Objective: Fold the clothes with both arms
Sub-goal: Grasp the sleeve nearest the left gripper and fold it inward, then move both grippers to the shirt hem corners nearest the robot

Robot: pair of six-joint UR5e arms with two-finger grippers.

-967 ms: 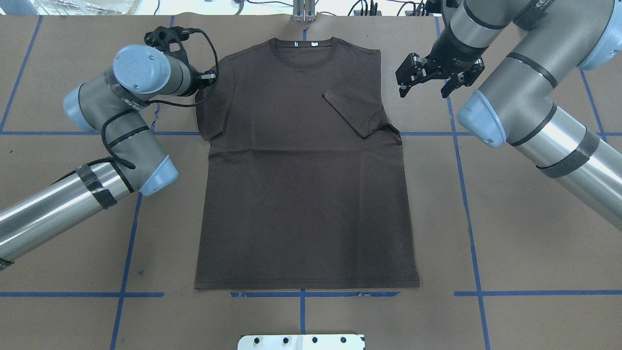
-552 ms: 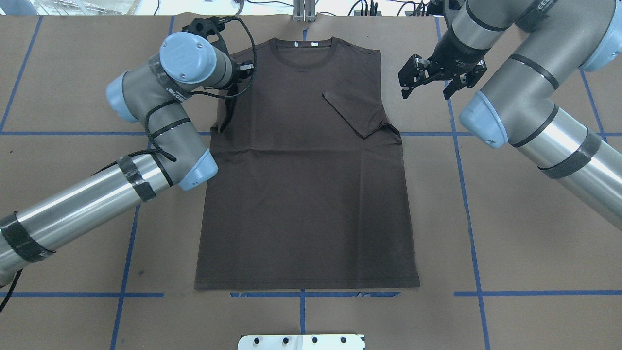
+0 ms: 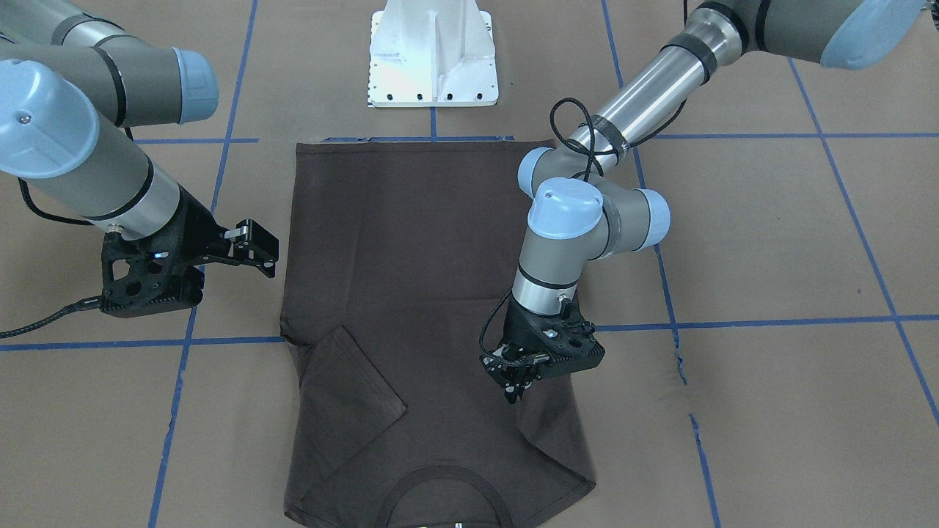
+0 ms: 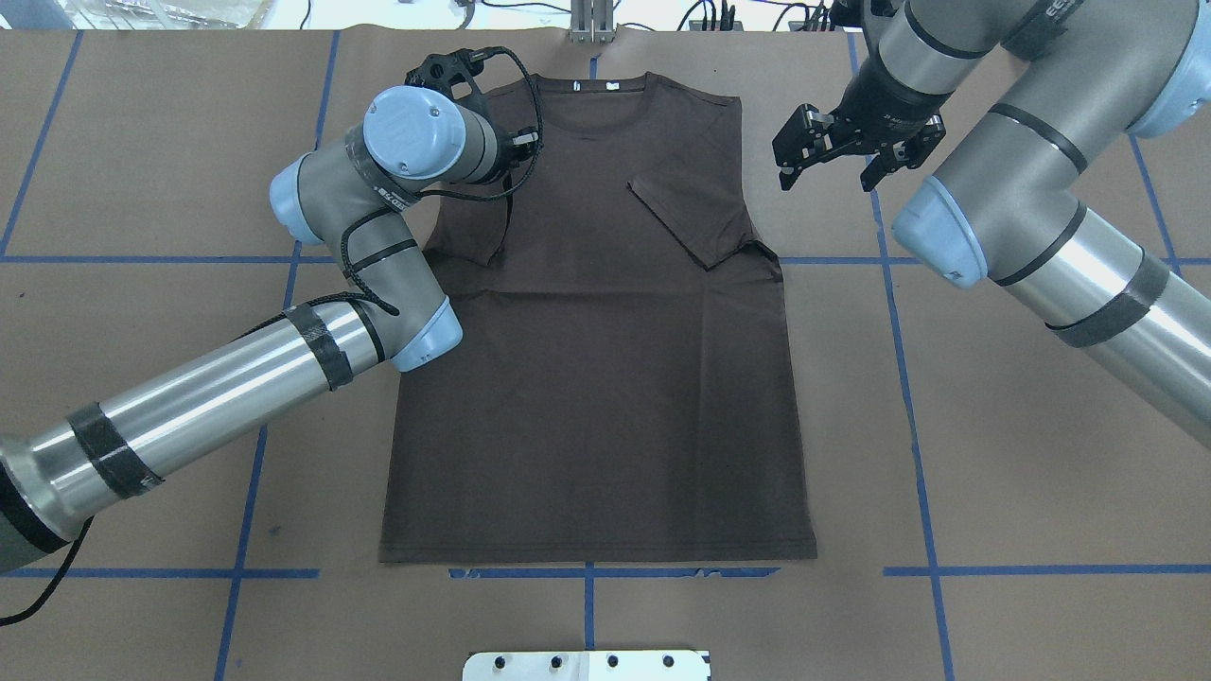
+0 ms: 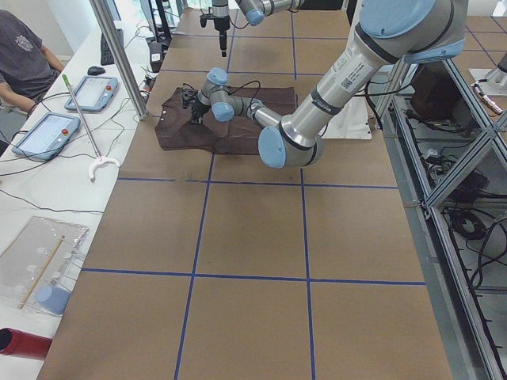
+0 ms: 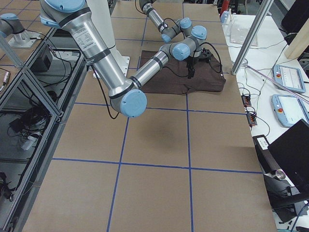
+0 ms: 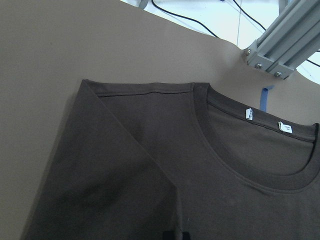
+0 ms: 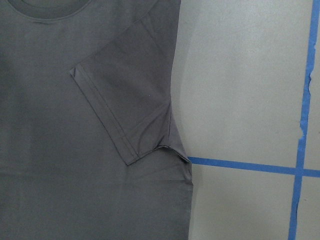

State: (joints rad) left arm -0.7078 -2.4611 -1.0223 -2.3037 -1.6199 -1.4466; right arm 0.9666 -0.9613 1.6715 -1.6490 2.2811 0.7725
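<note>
While blue tape lines [image 4: 1041,570] are crossing the brown counter [image 4: 1022,473], a white base plate [image 3: 433,59] is sitting well behind both sets of jaws, just past the hem of the T-shirt [image 4: 596,407]. An aluminium post [image 4: 591,19] is standing beyond the neck end, ahead of the jaws. An operator [image 5: 24,55] is sitting at a side bench with two tablets [image 5: 91,89], far from either arm.

Left arm [image 4: 218,407] is leaning over the T-shirt's left edge and hiding part of it in the overhead view. Left jaws are standing narrow, pinching the left sleeve [image 3: 554,429], which is hanging beneath them and lying in over the chest. Right arm [image 4: 1022,161] is hovering off the cloth. Right jaws are gaping wide over bare counter, with the T-shirt's right shoulder lying just beside them.

T-shirt is dark brown and lying flat on the counter between the two arms, with the ribbed collar [image 7: 280,181] pointing away from the robot. Right sleeve [image 4: 695,213] is lying folded inward across the chest. Two white tags [image 7: 285,127] are showing inside the neck.
</note>
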